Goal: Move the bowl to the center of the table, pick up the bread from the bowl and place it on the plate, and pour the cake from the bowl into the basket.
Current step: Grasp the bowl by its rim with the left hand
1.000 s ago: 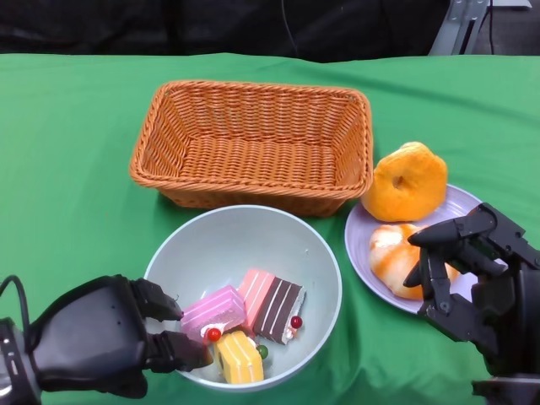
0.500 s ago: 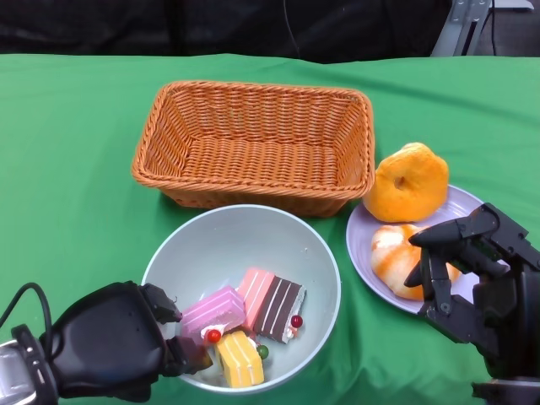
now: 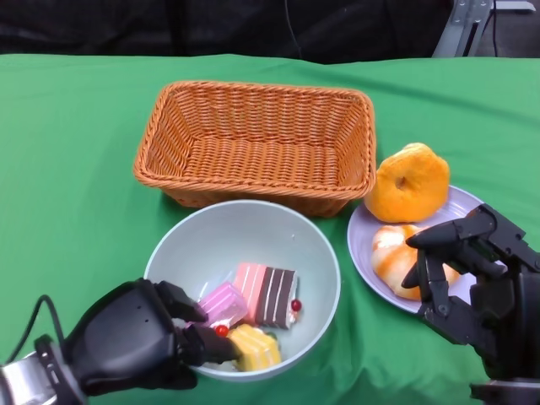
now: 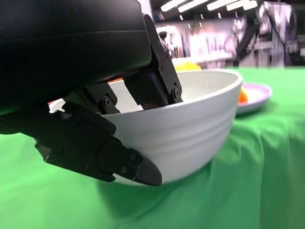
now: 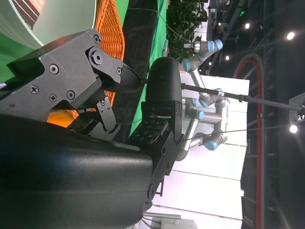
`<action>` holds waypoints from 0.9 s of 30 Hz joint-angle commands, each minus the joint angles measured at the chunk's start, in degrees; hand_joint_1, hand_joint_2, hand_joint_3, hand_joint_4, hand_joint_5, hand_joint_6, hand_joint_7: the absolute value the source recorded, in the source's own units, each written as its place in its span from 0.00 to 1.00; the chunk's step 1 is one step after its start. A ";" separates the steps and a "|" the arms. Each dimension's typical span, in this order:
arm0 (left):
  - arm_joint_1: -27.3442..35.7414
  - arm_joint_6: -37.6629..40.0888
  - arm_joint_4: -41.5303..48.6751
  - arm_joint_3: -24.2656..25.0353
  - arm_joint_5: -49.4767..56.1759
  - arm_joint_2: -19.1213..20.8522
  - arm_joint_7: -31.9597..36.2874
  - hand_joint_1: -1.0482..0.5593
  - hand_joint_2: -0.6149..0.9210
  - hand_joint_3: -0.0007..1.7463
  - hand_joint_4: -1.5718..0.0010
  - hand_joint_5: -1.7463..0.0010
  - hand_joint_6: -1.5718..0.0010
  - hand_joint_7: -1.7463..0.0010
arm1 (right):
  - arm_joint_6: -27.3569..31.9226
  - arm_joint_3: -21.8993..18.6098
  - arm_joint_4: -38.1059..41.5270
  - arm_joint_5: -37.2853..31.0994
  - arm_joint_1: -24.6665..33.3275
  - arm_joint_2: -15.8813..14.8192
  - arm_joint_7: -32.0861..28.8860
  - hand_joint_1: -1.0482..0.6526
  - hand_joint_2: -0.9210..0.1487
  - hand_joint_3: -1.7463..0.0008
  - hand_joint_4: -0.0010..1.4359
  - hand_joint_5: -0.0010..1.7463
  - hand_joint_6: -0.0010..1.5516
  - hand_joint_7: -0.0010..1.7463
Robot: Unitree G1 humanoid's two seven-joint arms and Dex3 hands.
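Right now the left hand grips the near rim of the bowl, fingers over the lip inside, others under the wall outside; the left wrist view shows the same pinch on the bowl, w/ the near side looking slightly off the green cloth. Cake pieces sit bunched at the near side, right by the fingertips. The right hand hangs over the near edge of the plate, fingers apart, holding nothing. Both breads already lie on the plate, so what's left is prob. the pour into the basket, which is just beyond the bowl.

Risks: a one-sided rim grip could slip or let the bowl swing when lifted. Tipping too early would drop cake on the cloth short of the basket. Bowl could also knock the basket wall or plate, both very close.

Hard to tell: fingertips partly cover the pink and yellow pieces, so piece count is unclear. Right wrist view is mostly its own hand, little else readable. Left forearm cut off at the frame edge.
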 commanded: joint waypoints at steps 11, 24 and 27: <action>-11.64 -3.99 23.57 -8.33 -0.10 -5.92 17.37 0.62 0.94 0.00 0.46 0.32 0.16 0.91 | -1.97 -0.13 1.48 0.36 -0.30 -0.20 0.43 0.56 0.28 0.47 0.60 0.90 0.53 0.64; -9.94 -16.51 20.63 -5.62 -7.79 -1.99 17.10 0.71 0.74 0.52 0.52 0.02 0.57 0.03 | -0.53 -0.13 1.00 1.80 0.06 -0.97 2.34 0.58 0.28 0.45 0.59 0.90 0.52 0.64; -8.23 -20.49 17.34 -3.81 -9.43 0.05 16.39 0.70 0.64 0.72 0.52 0.00 0.57 0.01 | -0.21 -0.41 1.00 1.42 0.07 -0.88 2.04 0.58 0.27 0.47 0.59 0.89 0.52 0.63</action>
